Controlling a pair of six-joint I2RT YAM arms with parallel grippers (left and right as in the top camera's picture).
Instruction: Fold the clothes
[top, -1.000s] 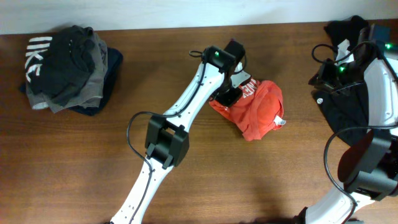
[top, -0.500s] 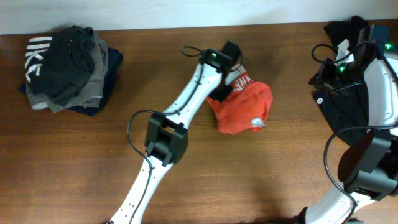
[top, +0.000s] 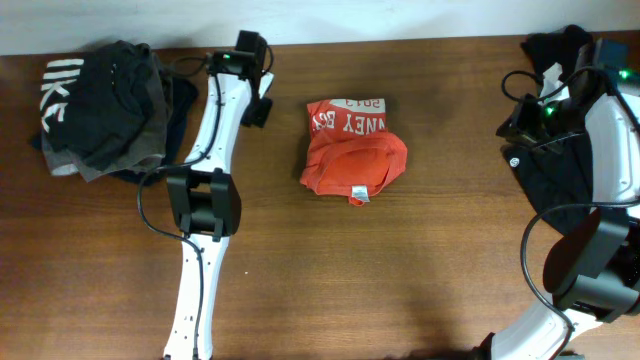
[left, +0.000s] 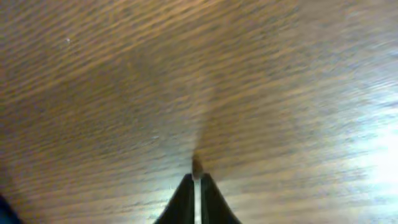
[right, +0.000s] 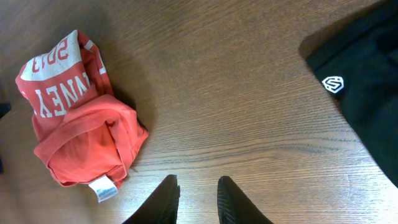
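Shirt (top: 350, 150): crumpled red-orange cotton lump, white lettering up, tag out, on wood-grain surface (top: 420, 260). Left end effector (left: 196, 178) closed, empty, shirt to its right. Right end effector (right: 194, 188) open, empty.

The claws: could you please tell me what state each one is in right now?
Left claw: closed, holding nothing.
Right claw: partly open, holding nothing.
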